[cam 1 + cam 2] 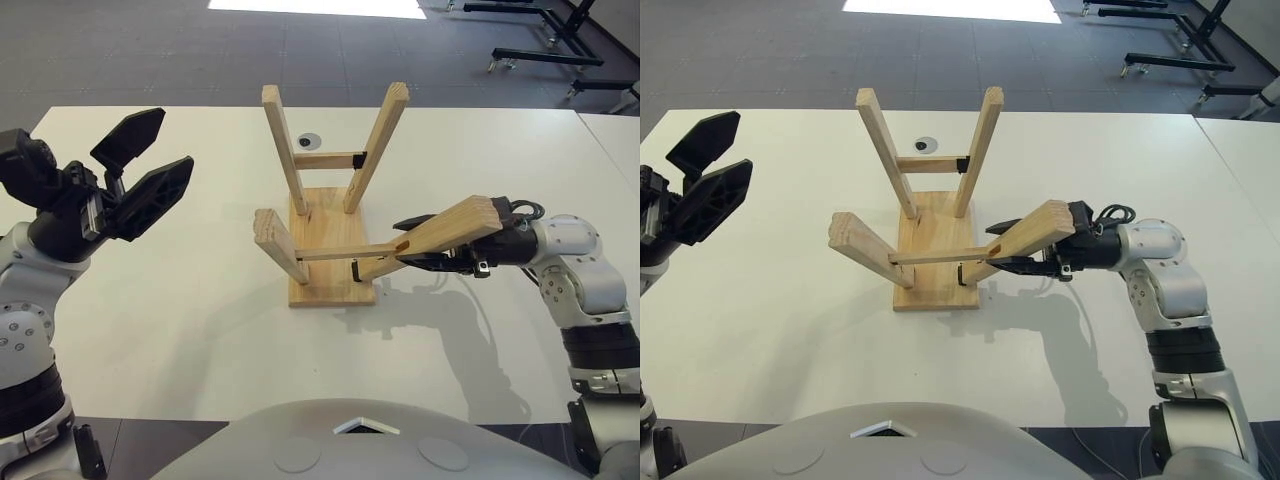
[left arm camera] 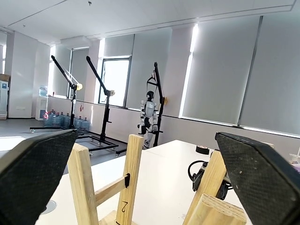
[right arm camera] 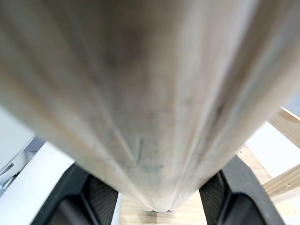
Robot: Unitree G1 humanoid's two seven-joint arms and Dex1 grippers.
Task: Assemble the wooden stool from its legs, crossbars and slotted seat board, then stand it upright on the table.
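The stool (image 1: 330,215) is upside down near the middle of the tabletop (image 1: 180,330), somewhat closer to the far edge than the near one. Its seat board (image 1: 325,225) lies flat on the surface with all four legs pointing up and splaying outward.

The two far legs (image 1: 285,150) lean toward the far edge and are joined by the far crossbar (image 1: 325,160). The near-left leg (image 1: 278,245) and near-right leg (image 1: 440,233) tilt toward the near edge, with the near crossbar (image 1: 345,251) spanning between them.

The right claw (image 1: 405,243) comes in from the right edge and is closed on the near-right leg. One finger lies along the leg's far side and the other along its near side. In the right wrist view the finger pads (image 3: 101,194) sit on either side of the wood.

The left claw (image 1: 172,138) hangs above the left part of the tabletop, well apart from the stool. Its fingers are spread wide and it holds nothing.

A small round grommet (image 1: 309,141) sits in the tabletop between the far legs, toward the far edge.
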